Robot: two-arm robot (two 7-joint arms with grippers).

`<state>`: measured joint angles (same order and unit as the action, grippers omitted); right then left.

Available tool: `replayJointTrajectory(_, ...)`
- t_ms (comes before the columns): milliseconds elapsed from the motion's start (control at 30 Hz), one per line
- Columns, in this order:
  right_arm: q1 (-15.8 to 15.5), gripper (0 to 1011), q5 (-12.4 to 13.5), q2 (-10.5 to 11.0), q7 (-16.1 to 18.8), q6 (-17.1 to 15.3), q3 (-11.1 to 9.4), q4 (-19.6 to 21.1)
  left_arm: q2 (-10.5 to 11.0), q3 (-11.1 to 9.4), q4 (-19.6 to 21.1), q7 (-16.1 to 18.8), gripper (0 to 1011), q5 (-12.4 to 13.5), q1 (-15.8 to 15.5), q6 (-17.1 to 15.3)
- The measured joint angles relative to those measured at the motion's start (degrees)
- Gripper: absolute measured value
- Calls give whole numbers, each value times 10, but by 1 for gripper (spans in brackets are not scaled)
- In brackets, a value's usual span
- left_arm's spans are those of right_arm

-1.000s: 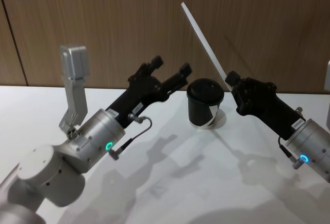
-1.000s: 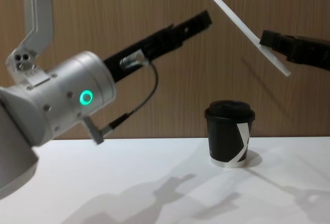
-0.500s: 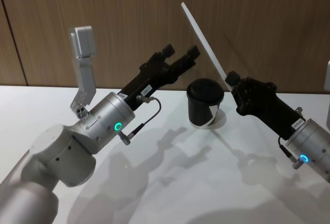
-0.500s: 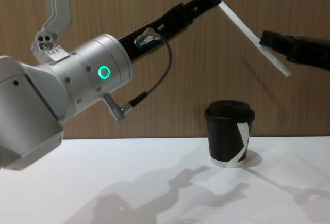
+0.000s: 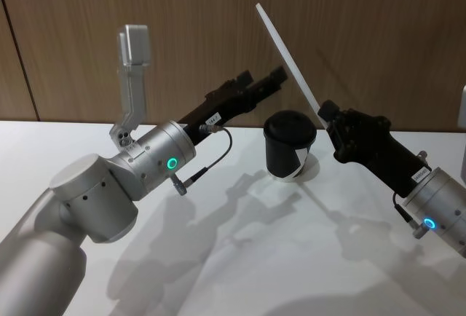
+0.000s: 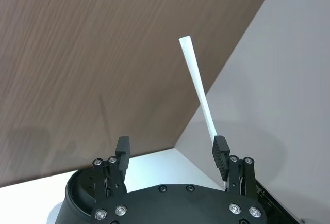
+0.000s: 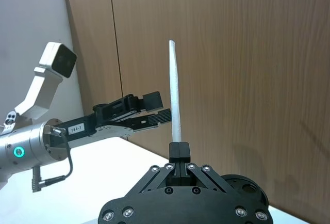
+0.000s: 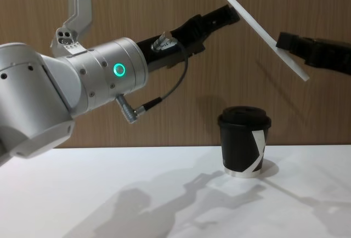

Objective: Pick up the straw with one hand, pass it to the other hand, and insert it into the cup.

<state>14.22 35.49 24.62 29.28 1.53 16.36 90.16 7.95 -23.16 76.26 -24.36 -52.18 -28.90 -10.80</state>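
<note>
Wood panelling behind, white table (image 5: 240, 247) below. Over the last second, swung right with the left gripper (image 5: 264, 78), jaws spread; now level with the middle of the straw (image 5: 287, 57), one finger just beside it. Clamped low in the right gripper (image 5: 325, 112), slanting up and left, in the air above the cup (image 5: 287, 148) on the far table. Suggests handover imminent: close left, then release right.

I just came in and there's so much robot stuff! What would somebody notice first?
The long white straw catches the eye first. It is held slanted in the air above the black cup by the right end effector, which is shut on its lower end. From the other side, the left end effector reaches in with open fingers close to the straw.
</note>
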Motion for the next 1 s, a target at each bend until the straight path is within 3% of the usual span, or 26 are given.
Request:
replayJointTrajectory(500, 0, 0, 0, 0, 0, 0, 0, 0, -4, -15, -36, -38, 1003, -17, -36, -13)
replayJointTrajectory(1000, 0, 1, 0, 0, 0, 0, 0, 0, -3, -26, -37, -61, 1003, -25, -43, -6)
